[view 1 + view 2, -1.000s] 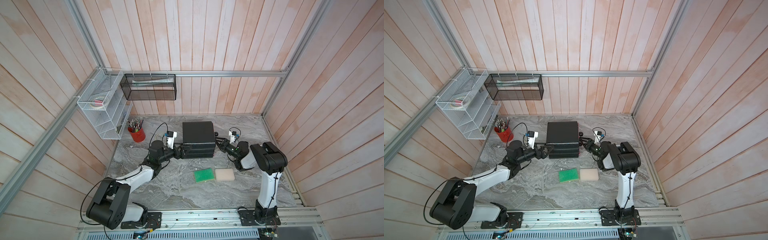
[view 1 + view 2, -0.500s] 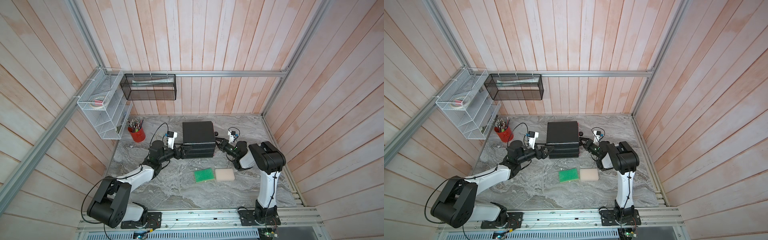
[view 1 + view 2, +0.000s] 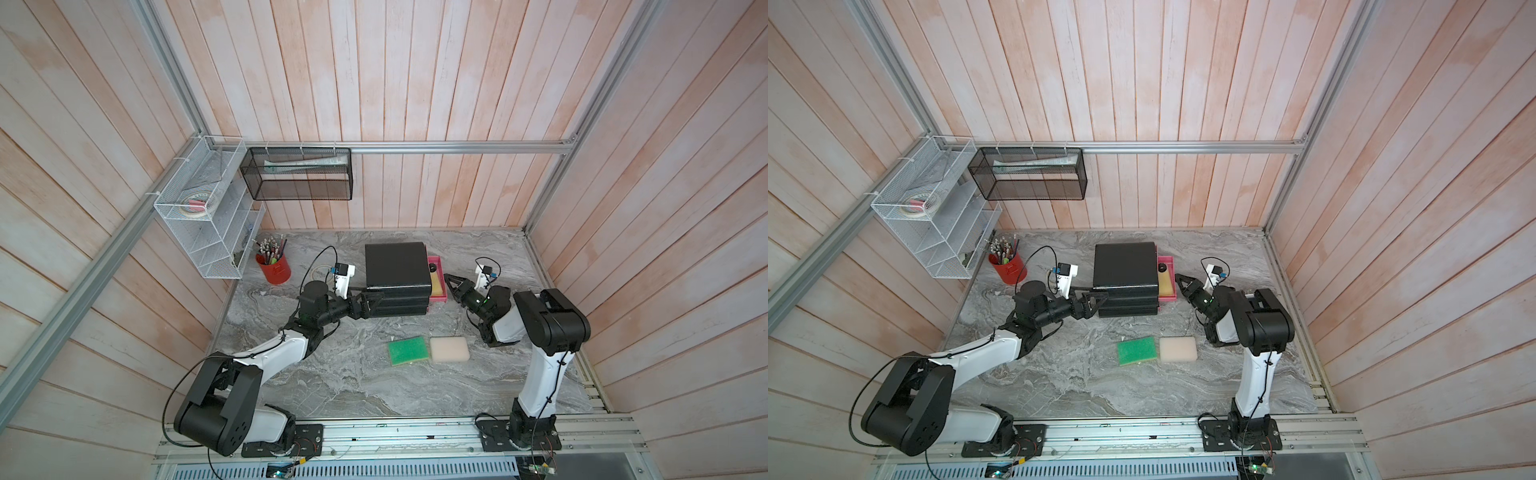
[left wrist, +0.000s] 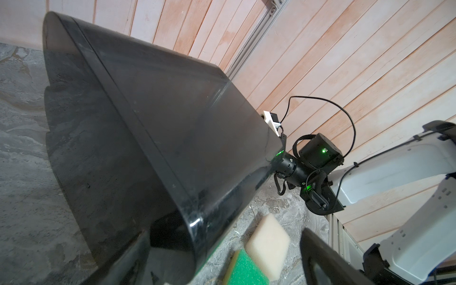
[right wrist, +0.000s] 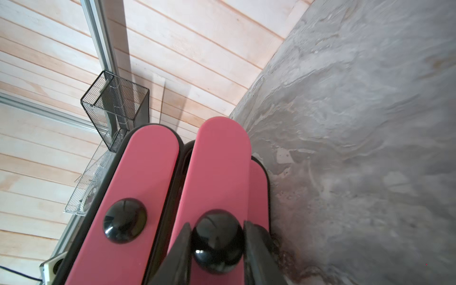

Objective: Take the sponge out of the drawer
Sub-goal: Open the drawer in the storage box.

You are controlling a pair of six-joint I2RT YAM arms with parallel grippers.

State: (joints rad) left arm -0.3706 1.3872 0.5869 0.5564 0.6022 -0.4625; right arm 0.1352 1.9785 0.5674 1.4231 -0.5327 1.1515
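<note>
A black drawer unit (image 3: 397,266) stands mid-table, its pink drawers facing right. The middle drawer (image 3: 439,296) stands out a little, and a yellow sponge (image 3: 435,281) shows inside it. In the right wrist view my right gripper (image 5: 217,230) is shut on that drawer's black knob (image 5: 217,243), one finger on each side. In both top views the right gripper (image 3: 1180,281) is at the pink front. My left gripper (image 3: 375,302) is open at the unit's left front corner (image 4: 187,237). Its dark fingers (image 4: 328,261) sit on either side of that corner.
A green sponge (image 3: 408,350) and a cream sponge (image 3: 449,349) lie side by side on the marble table (image 3: 332,386) in front of the unit. A red pen cup (image 3: 274,268) stands at the back left. A white wire rack (image 3: 203,216) and a black mesh basket (image 3: 297,174) hang on the walls.
My right gripper's jaws have closed on the drawer knob and the right arm has moved away from the unit, pulling the drawer out. The left arm has stayed put.
</note>
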